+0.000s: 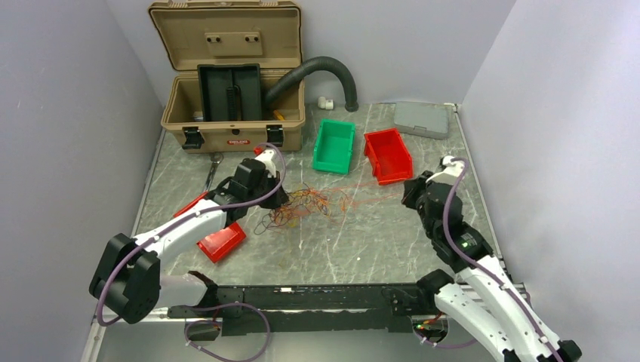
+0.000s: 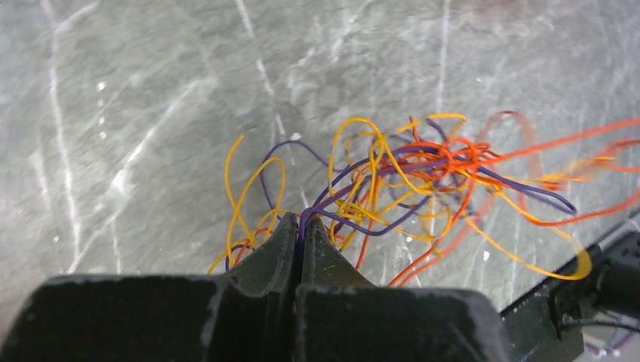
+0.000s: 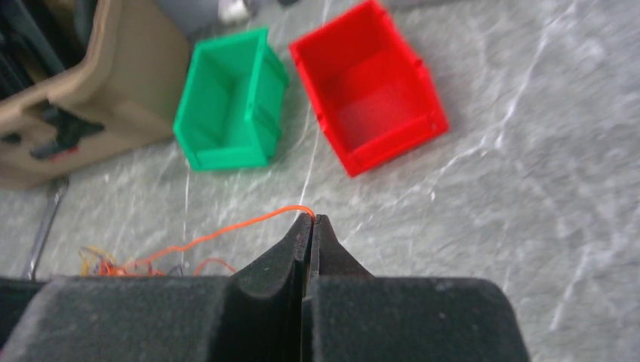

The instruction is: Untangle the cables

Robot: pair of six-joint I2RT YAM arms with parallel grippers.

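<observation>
The cables (image 1: 306, 204) lie as a loose tangle of thin orange, yellow, red and purple wires in the middle of the marble table. My left gripper (image 1: 278, 197) is at the tangle's left edge, shut on a purple wire (image 2: 332, 211) that runs up between its tips (image 2: 302, 223). An orange wire (image 3: 226, 234) stretches from the tangle to the right. My right gripper (image 3: 313, 219) is shut on that wire's end, right of the tangle and below the red bin (image 1: 388, 155).
A green bin (image 1: 333, 145) and the red bin stand behind the tangle. An open tan toolbox (image 1: 230, 83) with a black hose (image 1: 321, 72) is at the back left. A grey case (image 1: 421, 118) lies back right. A red flat piece (image 1: 221, 241) and a wrench (image 1: 211, 172) lie near my left arm.
</observation>
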